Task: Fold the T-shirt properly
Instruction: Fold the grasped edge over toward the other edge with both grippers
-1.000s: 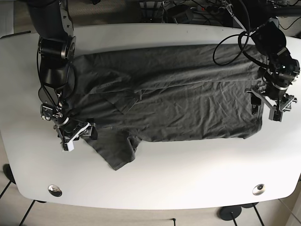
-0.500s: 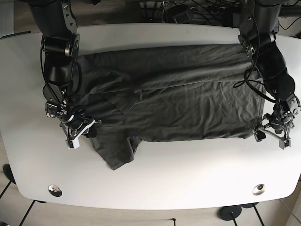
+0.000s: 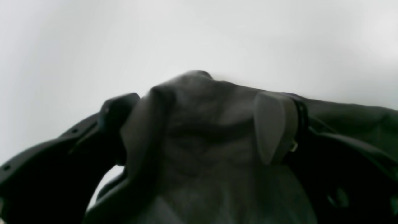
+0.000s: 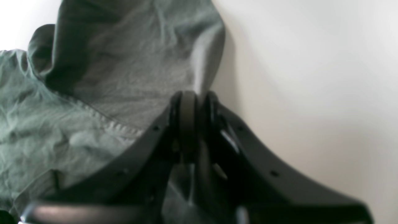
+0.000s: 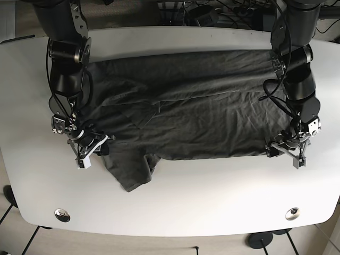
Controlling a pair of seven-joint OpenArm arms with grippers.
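Dark grey T-shirt (image 5: 196, 114) lies spread across the middle of the white table (image 5: 175, 204), long axis side to side, heavily creased. Far edge is folded over onto the body, making a diagonal seam line across the chest. One sleeve (image 5: 133, 170) sticks out toward the near table edge on the base view's left, wrinkled and partly doubled over. Stitched hem visible in the right wrist view, fabric there bunched into a raised fold.

Right gripper (image 5: 89, 150) sits at the shirt's left-side edge by the sleeve, low on the table. Right wrist view shows its fingers (image 4: 186, 124) pressed together, pinching the cloth edge.

Left gripper (image 5: 287, 149) is at the shirt's near corner on the base view's right. Left wrist view: fingers (image 3: 273, 127) are apart with a hump of fabric (image 3: 202, 130) sitting between them; pads touch the cloth on both sides, not squeezed flat. View is blurred.

Two round metal inserts (image 5: 62, 214) near the table's front edge.
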